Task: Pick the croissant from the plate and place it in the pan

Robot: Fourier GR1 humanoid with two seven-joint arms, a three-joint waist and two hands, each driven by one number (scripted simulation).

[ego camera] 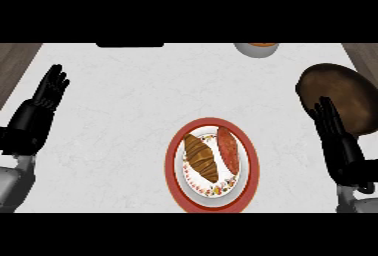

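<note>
Croissant point(201, 157): laid on the plate point(177, 176), near the bench's front edge, long axis front to back.
Right robot hand point(336, 135): open, nearer, beside the pan point(343, 92).
Left robot hand point(46, 92): open, resting far off.

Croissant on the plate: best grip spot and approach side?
Grip the croissant across its thick middle, coming from above with the right robot hand. It lies lengthwise on the plate, narrow enough to span. A reddish food piece lies close along its right, so place that finger carefully.
</note>
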